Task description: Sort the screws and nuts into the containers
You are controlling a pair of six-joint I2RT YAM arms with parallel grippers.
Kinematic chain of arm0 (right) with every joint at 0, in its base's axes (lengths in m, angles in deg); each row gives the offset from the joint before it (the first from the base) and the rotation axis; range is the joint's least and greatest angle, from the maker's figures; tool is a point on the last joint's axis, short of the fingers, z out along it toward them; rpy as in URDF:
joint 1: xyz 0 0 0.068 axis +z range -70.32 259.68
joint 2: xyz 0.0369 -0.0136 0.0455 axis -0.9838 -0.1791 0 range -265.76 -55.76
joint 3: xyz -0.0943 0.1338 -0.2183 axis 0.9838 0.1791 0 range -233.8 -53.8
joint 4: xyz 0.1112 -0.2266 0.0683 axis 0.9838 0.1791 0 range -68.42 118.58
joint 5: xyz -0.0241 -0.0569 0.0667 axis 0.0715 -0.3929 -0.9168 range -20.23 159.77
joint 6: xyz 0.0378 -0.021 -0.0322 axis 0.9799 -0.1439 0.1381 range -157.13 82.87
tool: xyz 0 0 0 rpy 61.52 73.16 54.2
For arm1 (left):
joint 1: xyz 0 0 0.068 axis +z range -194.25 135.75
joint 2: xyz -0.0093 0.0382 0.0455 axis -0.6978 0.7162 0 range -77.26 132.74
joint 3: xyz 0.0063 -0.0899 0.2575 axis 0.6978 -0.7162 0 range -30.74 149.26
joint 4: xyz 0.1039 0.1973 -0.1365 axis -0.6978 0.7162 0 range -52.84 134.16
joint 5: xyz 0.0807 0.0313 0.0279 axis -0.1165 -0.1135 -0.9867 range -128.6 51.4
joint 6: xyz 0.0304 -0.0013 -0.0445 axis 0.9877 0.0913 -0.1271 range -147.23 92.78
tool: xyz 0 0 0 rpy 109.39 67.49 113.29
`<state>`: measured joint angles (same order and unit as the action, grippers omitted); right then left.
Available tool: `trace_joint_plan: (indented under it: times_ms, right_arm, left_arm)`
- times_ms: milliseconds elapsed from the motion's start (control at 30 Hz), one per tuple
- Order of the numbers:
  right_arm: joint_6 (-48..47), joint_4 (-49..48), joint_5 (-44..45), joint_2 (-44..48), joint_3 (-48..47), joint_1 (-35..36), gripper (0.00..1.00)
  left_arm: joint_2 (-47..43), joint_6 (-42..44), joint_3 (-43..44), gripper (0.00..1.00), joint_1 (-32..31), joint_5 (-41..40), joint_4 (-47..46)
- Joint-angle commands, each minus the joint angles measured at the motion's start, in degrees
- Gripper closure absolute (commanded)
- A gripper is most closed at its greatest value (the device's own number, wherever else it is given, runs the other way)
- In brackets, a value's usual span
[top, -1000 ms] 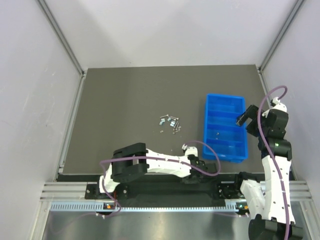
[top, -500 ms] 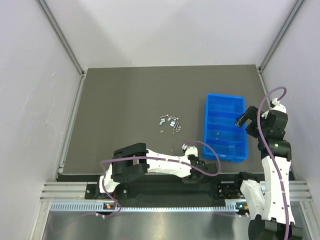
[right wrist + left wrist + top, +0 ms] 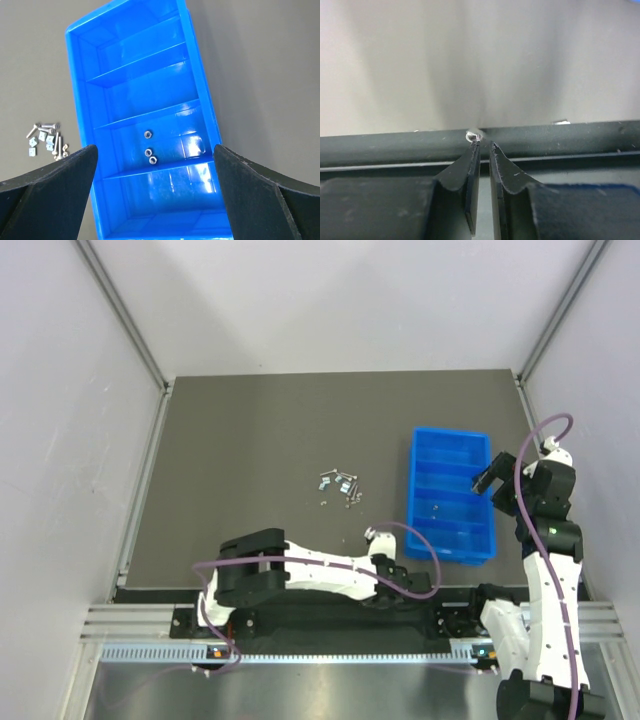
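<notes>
A loose pile of screws and nuts (image 3: 340, 483) lies on the dark mat left of the blue containers tray (image 3: 415, 490); the right wrist view shows the same pile (image 3: 45, 142). Three nuts (image 3: 148, 152) sit in one middle compartment of the tray (image 3: 200, 107). My left gripper (image 3: 400, 576) lies low at the mat's near edge, by the tray's near left corner. Its jaws (image 3: 484, 144) stand almost together, with a tiny silvery ring-like nut (image 3: 473, 135) at their tips. My right gripper (image 3: 487, 478) hangs wide open over the tray's right side (image 3: 155, 148), holding nothing.
The dark mat (image 3: 250, 440) ends at a metal rail (image 3: 300, 620) by the arm bases. Grey walls and frame posts (image 3: 120, 320) close in the sides and back. The left arm (image 3: 300, 572) stretches along the near edge.
The left jaws have closed to a narrow slit and the left arm's elbow has slid slightly left. The right arm has barely shifted.
</notes>
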<state>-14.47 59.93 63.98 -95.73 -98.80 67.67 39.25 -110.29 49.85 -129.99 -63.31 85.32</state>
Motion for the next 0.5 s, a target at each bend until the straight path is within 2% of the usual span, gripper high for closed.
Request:
trace_joint_plan:
  times_ms: [0,200,333,367,467]
  right_arm:
    - [0.5,-1.2,0.3,0.3,-0.9,0.6,0.00]
    - [0.5,-1.0,0.6,-0.4,-1.6,0.7,0.00]
    - [0.3,-0.6,0.9,-0.4,-2.3,0.6,0.01]
    - [0.2,-0.5,1.0,-0.4,-2.3,0.6,0.00]
    - [0.3,-0.7,1.0,-0.2,-1.8,0.6,0.01]
  left_arm:
    - [-7.3,0.2,-0.4,0.84,-0.6,-6.0,1.6]
    - [-12.4,2.1,-0.8,0.84,-0.5,-9.2,2.9]
    - [-12.4,1.3,-1.8,0.72,-0.7,-6.7,4.3]
    - [-12.2,1.2,-2.5,0.67,-0.8,-6.4,4.3]
    - [-9.9,0.5,-4.2,0.62,-0.9,-4.8,3.6]
